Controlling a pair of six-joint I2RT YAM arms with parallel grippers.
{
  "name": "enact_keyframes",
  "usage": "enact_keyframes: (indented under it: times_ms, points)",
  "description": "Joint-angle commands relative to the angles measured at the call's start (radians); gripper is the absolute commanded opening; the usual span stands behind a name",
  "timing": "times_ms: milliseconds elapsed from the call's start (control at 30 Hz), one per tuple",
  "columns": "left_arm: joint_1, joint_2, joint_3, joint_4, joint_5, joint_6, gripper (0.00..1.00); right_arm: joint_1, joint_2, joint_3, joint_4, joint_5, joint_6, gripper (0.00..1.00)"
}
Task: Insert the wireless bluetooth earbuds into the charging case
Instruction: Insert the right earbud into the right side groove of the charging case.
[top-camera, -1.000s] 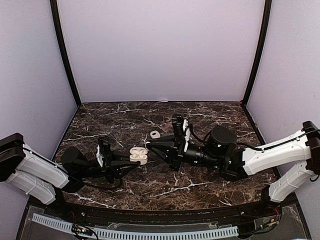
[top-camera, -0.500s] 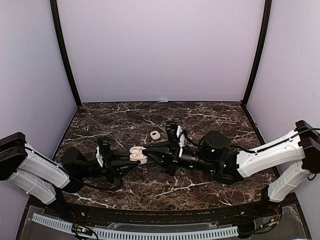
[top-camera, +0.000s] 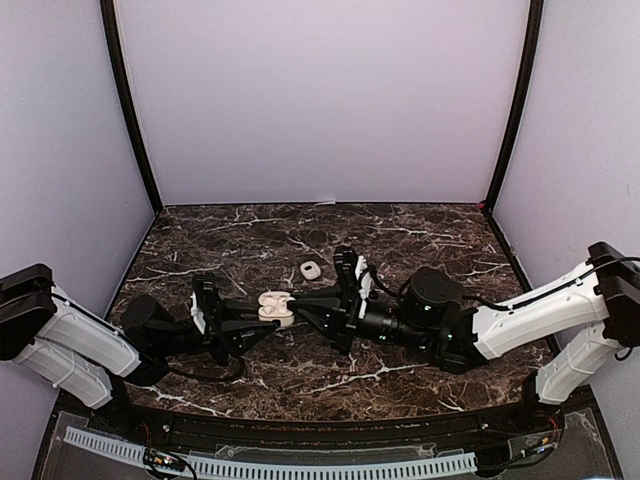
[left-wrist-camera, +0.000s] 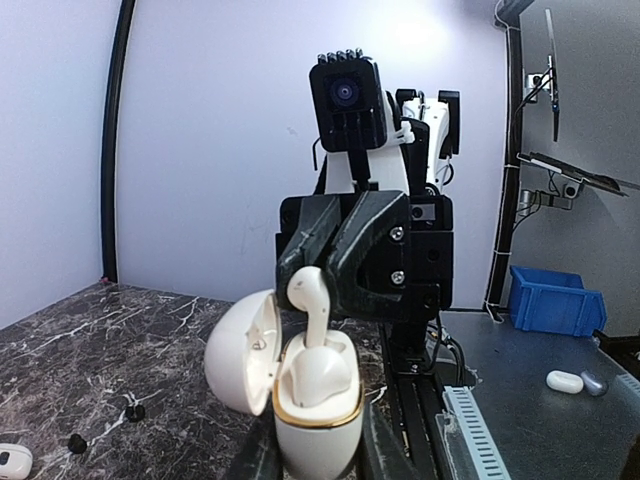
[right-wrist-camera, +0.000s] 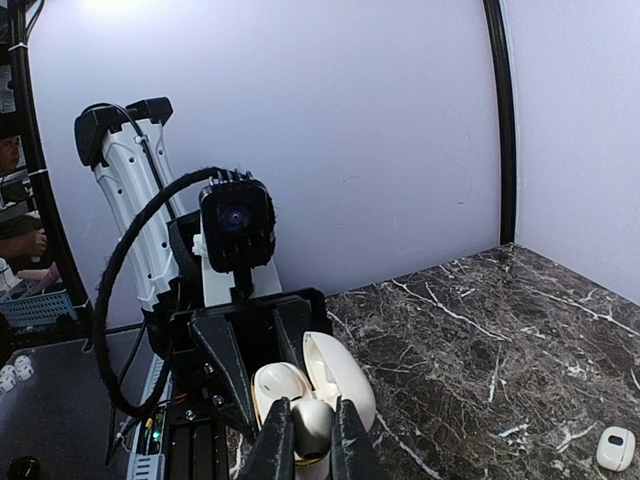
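Note:
My left gripper (top-camera: 262, 318) is shut on an open white charging case (top-camera: 277, 308) with a gold rim, held upright well above the table. In the left wrist view the case (left-wrist-camera: 315, 420) has its lid (left-wrist-camera: 243, 350) swung left and one white earbud (left-wrist-camera: 318, 372) seated inside. My right gripper (top-camera: 300, 303) is shut on a second white stemmed earbud (left-wrist-camera: 310, 298), whose stem points down into the case's mouth. In the right wrist view that earbud (right-wrist-camera: 313, 425) sits between my fingertips (right-wrist-camera: 280, 440), right at the case (right-wrist-camera: 280, 385).
A small white rounded object (top-camera: 311, 270) lies on the marble table behind the grippers; it also shows in the right wrist view (right-wrist-camera: 613, 447). Two tiny black buds (left-wrist-camera: 135, 411) (left-wrist-camera: 75, 441) lie on the table left of the case. A blue bin (left-wrist-camera: 555, 300) stands off the table.
My right gripper has moved down slightly with the earbud and now meets the case held by my left gripper. The left arm has hardly moved.

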Motion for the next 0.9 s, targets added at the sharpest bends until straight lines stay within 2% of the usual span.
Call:
enact_keyframes:
  times_ms: [0, 100, 200, 333, 700, 867]
  points:
    - [-0.005, -0.006, 0.006, 0.079, 0.002, 0.016, 0.0, 0.004, -0.017, -0.023, 0.029, 0.055, 0.002, 0.0]
    - [-0.005, -0.006, 0.007, 0.072, 0.001, 0.022, 0.0, 0.005, -0.018, -0.021, 0.006, 0.06, 0.006, 0.01]
    - [-0.006, -0.008, 0.009, 0.054, 0.001, 0.029, 0.0, 0.004, -0.021, -0.017, -0.021, 0.068, 0.013, 0.05]
    - [-0.006, -0.011, 0.011, 0.031, -0.001, 0.041, 0.0, 0.005, -0.031, 0.019, -0.119, 0.088, 0.021, 0.08]
    - [-0.006, -0.007, 0.011, 0.007, -0.013, 0.06, 0.0, 0.004, -0.115, 0.008, -0.198, 0.114, 0.044, 0.29]
    - [-0.006, -0.002, 0.007, 0.011, -0.015, 0.059, 0.0, 0.003, -0.158, -0.005, -0.227, 0.108, 0.045, 0.34]
